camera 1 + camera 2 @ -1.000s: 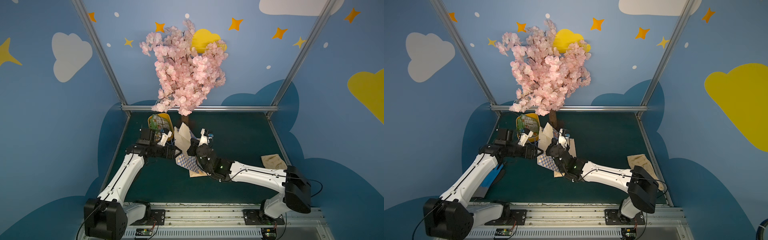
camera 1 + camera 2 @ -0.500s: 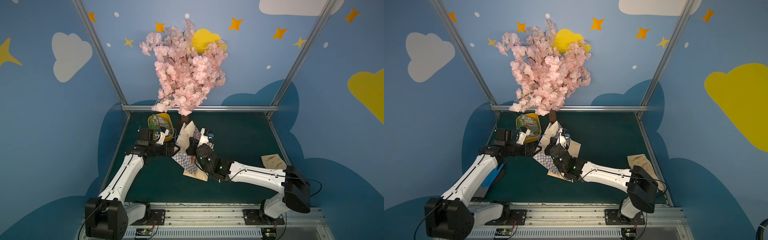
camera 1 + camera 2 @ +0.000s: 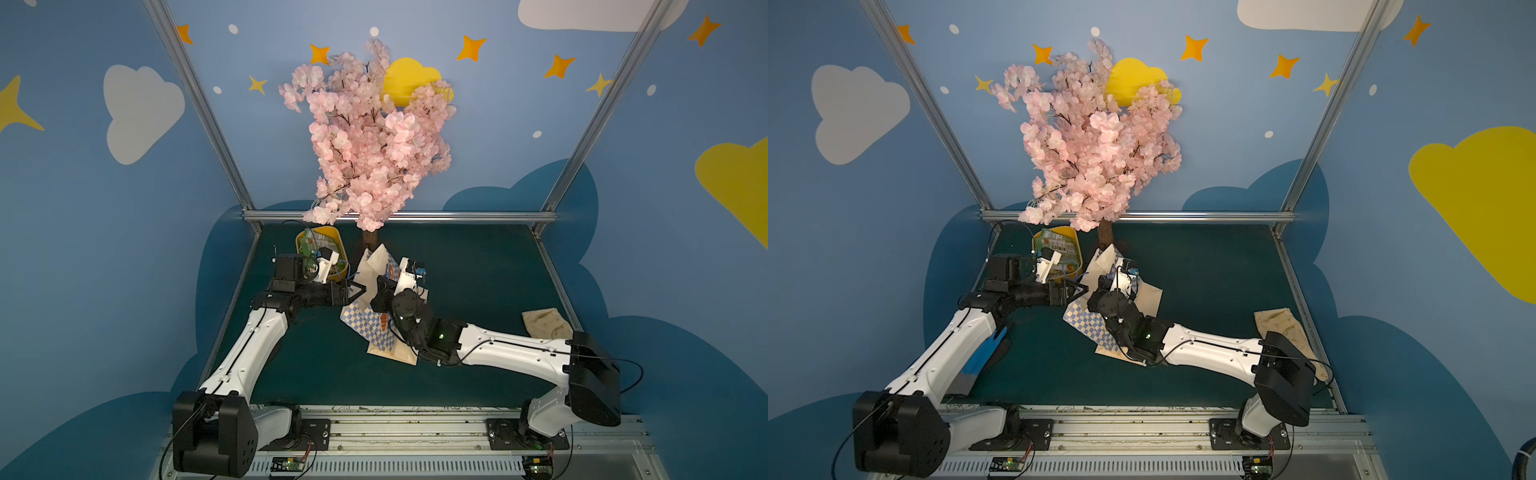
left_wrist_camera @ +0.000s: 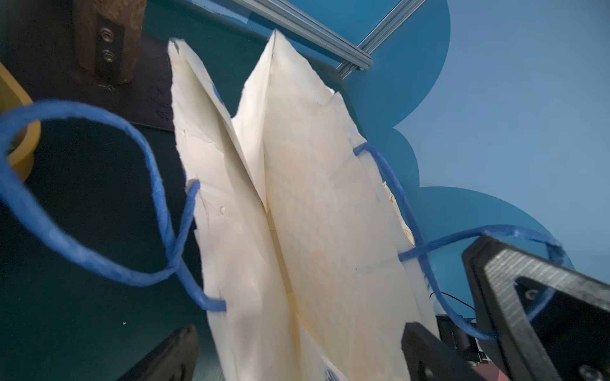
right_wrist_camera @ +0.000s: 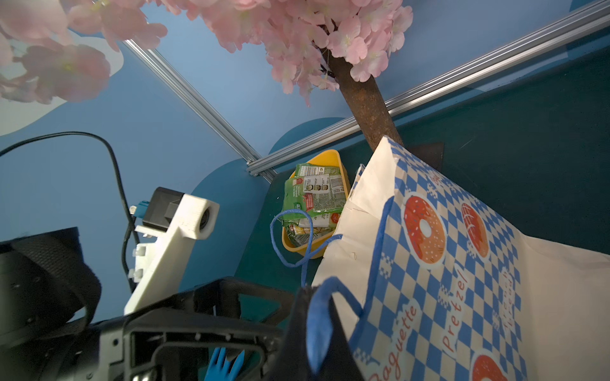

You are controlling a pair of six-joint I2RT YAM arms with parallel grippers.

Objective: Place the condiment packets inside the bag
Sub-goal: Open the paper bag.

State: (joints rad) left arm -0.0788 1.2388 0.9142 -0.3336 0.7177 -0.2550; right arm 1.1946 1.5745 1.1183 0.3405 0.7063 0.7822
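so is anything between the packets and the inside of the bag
Only the bag itself. The condiment packets lie in the yellow tray beside it, but its mouth is nearly shut: the cream walls stand folded together between the jaws of the open left gripper. A blue cord handle loops at the tray's edge.

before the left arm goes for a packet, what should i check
1. Right hand shut on the bag's blue cord handle: ok.
2. Left hand open, nothing gripped, at the bag mouth: ok.
3. Bag mouth spread wide: not ok, the sides fold inward in the left wrist view.
4. Bag upright: not ok, it leans.
5. Condiment packets uncovered in the yellow tray: ok.
6. Free handle clear of the tray: cannot tell, it loops close by.
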